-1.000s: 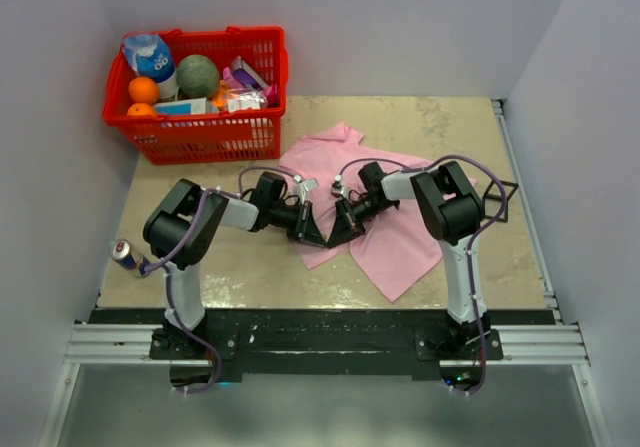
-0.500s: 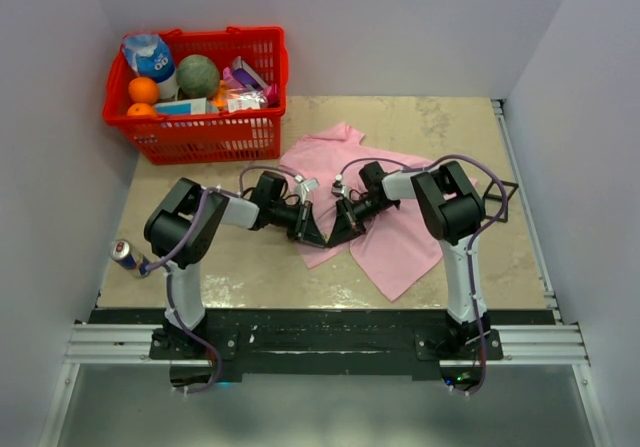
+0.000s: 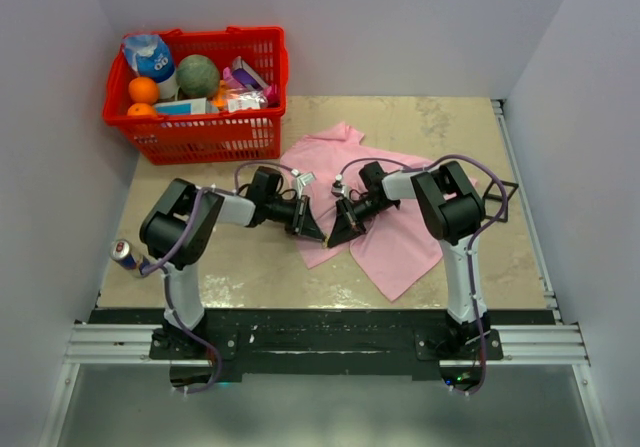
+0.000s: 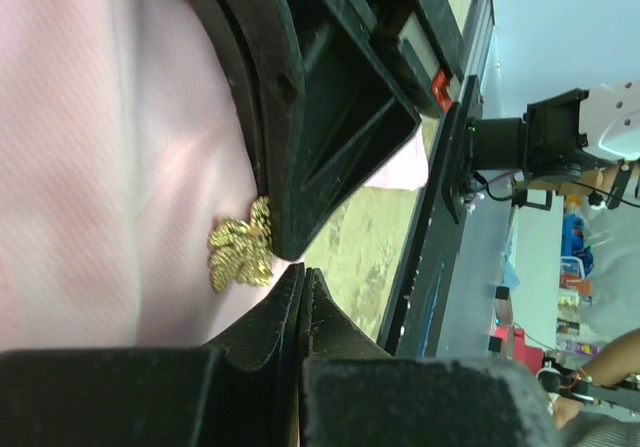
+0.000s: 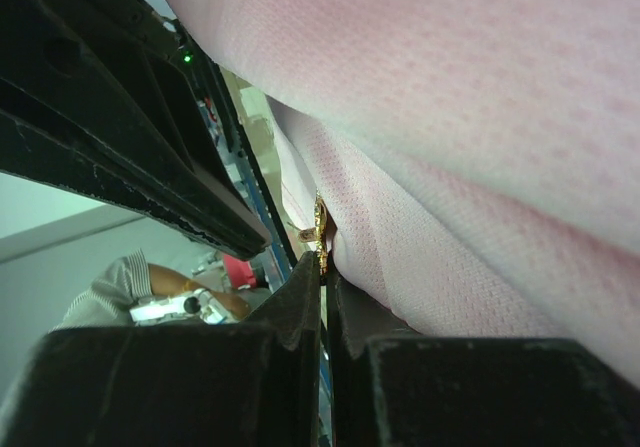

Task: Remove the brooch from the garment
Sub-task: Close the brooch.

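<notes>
Left hand (image 3: 318, 235) and right hand (image 3: 334, 240) closed, right's tips touching brooch (image 4: 240, 252) on garment (image 3: 400, 247); red basket (image 3: 205, 137) holds oranges (image 3: 143, 89), melon (image 3: 198, 74), bottle (image 3: 152, 57).

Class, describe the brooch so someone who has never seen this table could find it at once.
Find the pink T-shirt mid-table, right of the red basket. Where the left gripper and right gripper converge at its near left edge, the brooch sits on the cloth. It is a small gold leafy cluster, the only shiny thing on plain pink fabric.
</notes>
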Controlling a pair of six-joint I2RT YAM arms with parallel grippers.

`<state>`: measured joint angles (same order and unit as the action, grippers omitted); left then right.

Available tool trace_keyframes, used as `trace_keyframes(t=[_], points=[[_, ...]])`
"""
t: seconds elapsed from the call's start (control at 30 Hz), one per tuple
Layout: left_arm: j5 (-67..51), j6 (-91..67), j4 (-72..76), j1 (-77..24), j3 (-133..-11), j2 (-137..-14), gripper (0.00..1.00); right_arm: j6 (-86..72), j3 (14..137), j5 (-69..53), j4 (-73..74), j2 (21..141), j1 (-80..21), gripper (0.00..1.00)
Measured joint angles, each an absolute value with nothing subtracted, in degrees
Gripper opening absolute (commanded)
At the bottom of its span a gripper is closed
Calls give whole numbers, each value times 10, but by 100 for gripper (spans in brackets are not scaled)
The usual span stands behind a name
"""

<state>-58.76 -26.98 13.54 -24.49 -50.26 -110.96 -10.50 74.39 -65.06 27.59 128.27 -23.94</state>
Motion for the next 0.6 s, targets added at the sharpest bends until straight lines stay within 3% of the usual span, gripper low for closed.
trace_keyframes(t=[0.6], points=[[-567,-245,111,-244,-520,-1131,0,-105,744,-651,276,1283,-239,0]])
